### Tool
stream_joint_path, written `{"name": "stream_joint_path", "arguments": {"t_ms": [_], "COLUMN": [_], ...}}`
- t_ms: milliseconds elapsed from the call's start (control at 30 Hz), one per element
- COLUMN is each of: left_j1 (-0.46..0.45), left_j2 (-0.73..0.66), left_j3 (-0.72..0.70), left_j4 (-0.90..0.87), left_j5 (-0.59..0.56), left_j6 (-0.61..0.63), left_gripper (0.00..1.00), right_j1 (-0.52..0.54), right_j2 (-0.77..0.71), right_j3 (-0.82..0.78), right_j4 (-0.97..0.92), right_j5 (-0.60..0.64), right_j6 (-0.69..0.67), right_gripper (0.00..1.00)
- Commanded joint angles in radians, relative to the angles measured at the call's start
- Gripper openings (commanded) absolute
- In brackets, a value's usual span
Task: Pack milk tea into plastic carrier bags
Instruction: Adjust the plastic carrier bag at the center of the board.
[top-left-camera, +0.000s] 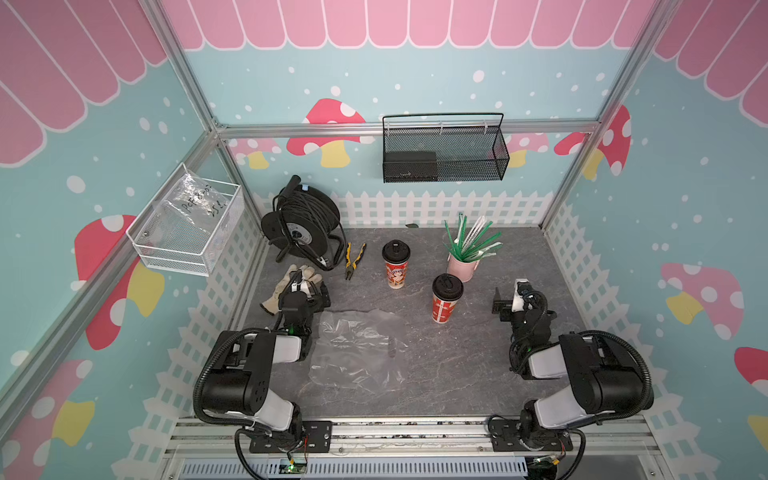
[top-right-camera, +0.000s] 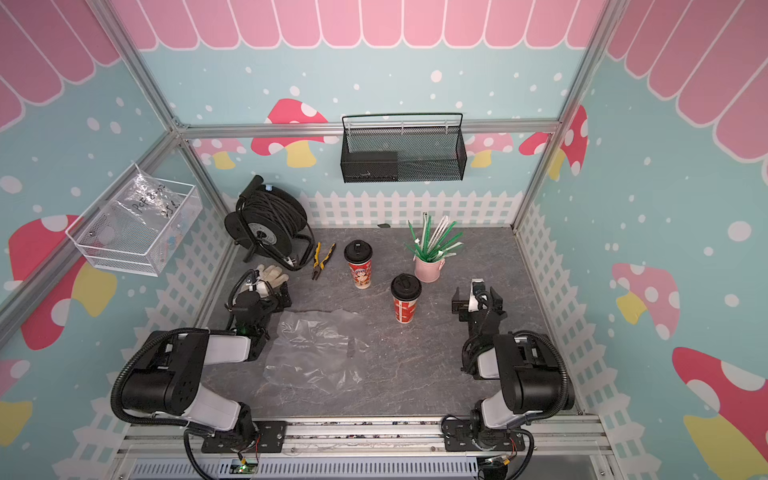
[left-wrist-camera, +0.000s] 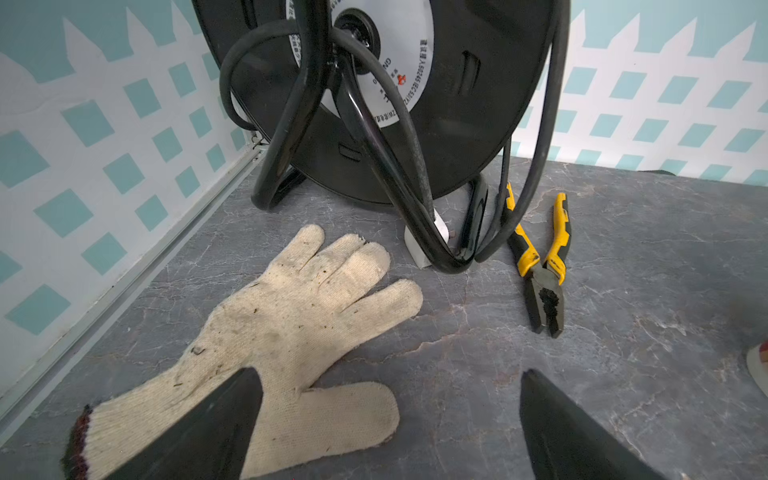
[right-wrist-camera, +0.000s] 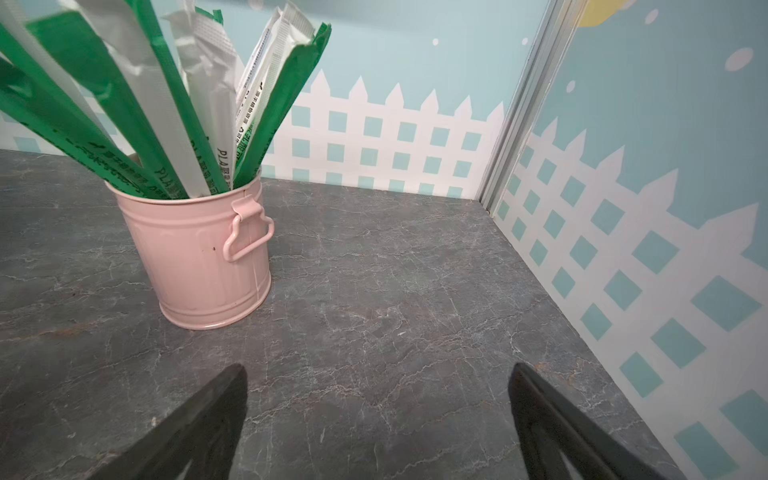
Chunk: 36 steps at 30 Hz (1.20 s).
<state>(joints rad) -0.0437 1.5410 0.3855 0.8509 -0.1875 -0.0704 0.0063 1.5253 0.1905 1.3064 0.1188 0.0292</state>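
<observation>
Milk tea stands upright mid-desk in both top views, the printed cup nearer the back edge than the red cup. The carrier bag lies flat toward the front edge. The left wrist view shows the left gripper spread wide above a glove, near pliers. The right wrist view shows the right gripper released over bare desk, near the straw pot.

Left arm: folded at the elbow, forearm extended forward. Left hand: held low, jaws spread wide, nothing gripped. Right arm: folded likewise. Right hand: held low, jaws spread wide, nothing gripped.
</observation>
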Motion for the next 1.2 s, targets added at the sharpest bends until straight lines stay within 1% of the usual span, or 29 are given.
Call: {"name": "stream_joint_path", "arguments": {"t_ms": [0,1067,1100,1133,1167], "left_j1": [-0.001,0.0,-0.004,-0.028,-0.04], "left_j2": [-0.002,-0.004,-0.005,-0.018,-0.033], "left_j3": [0.012,0.012,0.009,0.015,0.003], "left_j4": [0.025,0.025,0.028,0.008,0.004], "left_j5": [-0.011,-0.011,-0.018,-0.065,-0.084], "left_j6": [0.027,0.027,0.032,0.044,0.045], "left_gripper": [0.99,0.99,0.99,0.99,0.99], "right_j1": [-0.005,-0.005,-0.005,-0.005,-0.002], "right_j2": [0.003,0.001,0.001,-0.02,-0.051], "right_j3": [0.007,0.005,0.004,-0.001,-0.01], "right_j4": [0.024,0.026,0.033,0.027,0.023], "right_j5": [-0.003,-0.002,0.005,0.027,0.043], "right_j6": [-0.021,-0.019,-0.019,-0.008,-0.008], "right_gripper": [1.0,0.99,0.99,0.99,1.0]}}
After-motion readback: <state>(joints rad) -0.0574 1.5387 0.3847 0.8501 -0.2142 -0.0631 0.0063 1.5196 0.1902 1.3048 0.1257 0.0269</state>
